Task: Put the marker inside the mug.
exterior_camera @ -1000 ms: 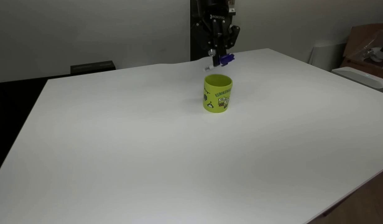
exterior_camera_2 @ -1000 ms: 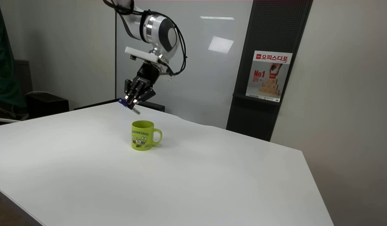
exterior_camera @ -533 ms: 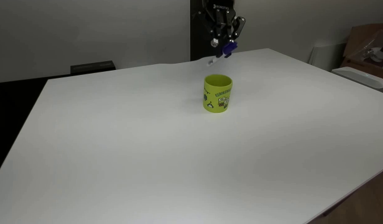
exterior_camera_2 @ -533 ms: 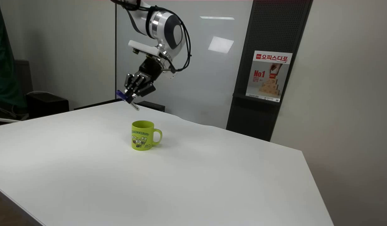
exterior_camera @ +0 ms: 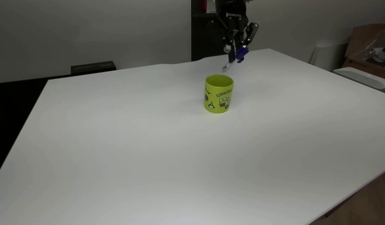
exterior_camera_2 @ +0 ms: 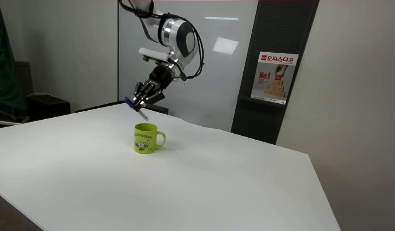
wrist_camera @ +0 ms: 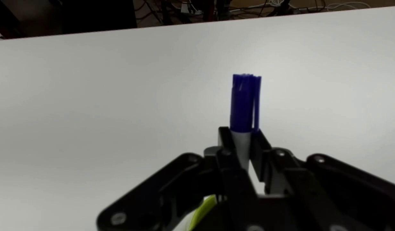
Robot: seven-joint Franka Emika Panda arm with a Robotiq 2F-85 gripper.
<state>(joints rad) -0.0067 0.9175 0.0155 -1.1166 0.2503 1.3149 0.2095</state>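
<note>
The marker has a dark blue cap and a white barrel. My gripper (exterior_camera: 236, 58) is shut on the marker (exterior_camera: 242, 53) just below its cap and holds it tilted in the air, white end down. In an exterior view the gripper (exterior_camera_2: 137, 107) and marker (exterior_camera_2: 143, 115) show the same. The yellow-green mug (exterior_camera: 218, 98) stands upright on the table, handle to the right in an exterior view (exterior_camera_2: 145, 139). The marker's lower end appears just above and behind the mug's rim. In the wrist view the marker (wrist_camera: 241, 106) sits between the fingers (wrist_camera: 241, 132); only part of the mug (wrist_camera: 202, 211) shows.
The white table (exterior_camera: 148, 140) holds the mug. A dark box (exterior_camera: 93, 67) is beyond its back edge. A cardboard box (exterior_camera: 367, 43) and a white device (exterior_camera: 364, 78) are beyond the right edge. A whiteboard and poster (exterior_camera_2: 274, 78) are behind.
My gripper with the marker rose a little, then came down again and shifted right in both exterior views. The marker is steeper in an exterior view. The mug has not moved.
</note>
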